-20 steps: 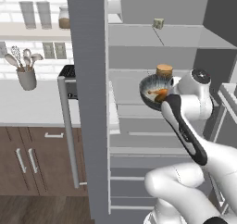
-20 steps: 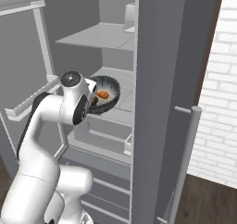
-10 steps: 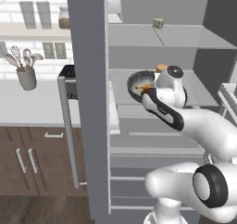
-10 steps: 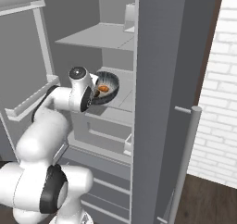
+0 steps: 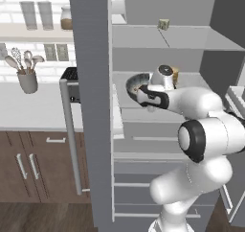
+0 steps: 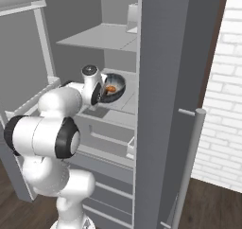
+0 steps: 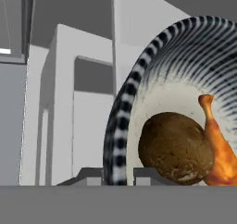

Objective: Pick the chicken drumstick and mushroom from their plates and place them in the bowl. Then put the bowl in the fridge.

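The fridge (image 5: pixel 91 82) stands open, its grey door edge rising at the centre of the left base view, with the long bar handle (image 5: pixel 70 135) running down at 9 o'clock of the arm. On the top inner shelf (image 5: pixel 191 37) sits a small pale box (image 5: pixel 163 24), well apart from the work below. Behind the arm on the middle shelf a brown-lidded jar (image 5: pixel 174 74) peeks out at 2 to 3 o'clock of the bowl. To the left of the fridge the counter (image 5: pixel 33 113) carries a grey holder of utensils (image 5: pixel 27 73), and a wall shelf above it bears two glasses and a jar (image 5: pixel 66 18). In the right base view the other door's bar handle (image 6: pixel 189 166) stands at 4 o'clock, before a white brick wall (image 6: pixel 224 81).

The gripper (image 5: pixel 143 96) is clamped narrow on the rim of the bowl (image 5: pixel 137 82), which is tipped steeply, its streaked inside facing sideways, over the middle shelf inside the fridge. In the right base view the bowl (image 6: pixel 115 87) hangs just beside the fridge's side wall, with the orange chicken drumstick (image 6: pixel 110 88) in it. The hand view shows the striped rim arching from 6 to 1 o'clock; the mushroom (image 7: pixel 176 146) lies against the bowl's pale bottom, touching the chicken drumstick at its 3 o'clock, paler bone end upward.
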Robot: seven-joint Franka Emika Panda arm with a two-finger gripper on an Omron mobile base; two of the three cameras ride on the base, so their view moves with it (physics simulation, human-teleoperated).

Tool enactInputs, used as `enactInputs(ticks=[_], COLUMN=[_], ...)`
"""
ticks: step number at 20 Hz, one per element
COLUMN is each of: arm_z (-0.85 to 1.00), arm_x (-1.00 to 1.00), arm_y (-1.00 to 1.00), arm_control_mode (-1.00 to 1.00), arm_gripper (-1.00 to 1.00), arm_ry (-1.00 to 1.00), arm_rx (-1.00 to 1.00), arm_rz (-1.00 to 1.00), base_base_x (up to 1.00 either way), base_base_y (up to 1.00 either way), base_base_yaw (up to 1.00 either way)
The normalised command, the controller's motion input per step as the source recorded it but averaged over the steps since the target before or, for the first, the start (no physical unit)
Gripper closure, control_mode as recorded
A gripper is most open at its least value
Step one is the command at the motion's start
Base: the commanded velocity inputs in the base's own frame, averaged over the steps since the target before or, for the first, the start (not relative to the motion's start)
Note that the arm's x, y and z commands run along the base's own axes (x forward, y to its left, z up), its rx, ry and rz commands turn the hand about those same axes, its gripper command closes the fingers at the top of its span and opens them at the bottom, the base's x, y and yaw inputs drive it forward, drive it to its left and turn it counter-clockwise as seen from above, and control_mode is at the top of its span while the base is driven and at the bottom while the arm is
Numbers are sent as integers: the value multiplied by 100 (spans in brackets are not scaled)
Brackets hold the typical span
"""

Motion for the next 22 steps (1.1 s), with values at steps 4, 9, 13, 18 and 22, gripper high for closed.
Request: enactInputs(ticks=[4,9,13,18,22], arm_z=[-41,-29,-25,-19,4], arm_x=[63,63,64,39,-8], arm_y=[0,0,-1,0,0], arm_control_mode=[-100,-100,-100,-100,-100], arm_gripper=[100,100,100,-100,-100], arm_ry=[7,2,4,1,0], arm_rx=[-8,-5,-3,-3,-1], arm_rz=[1,1,1,0,0], base_base_x=[0,0,0,0,0], base_base_y=[0,0,0,0,0], base_base_yaw=[0,0,0,0,0])
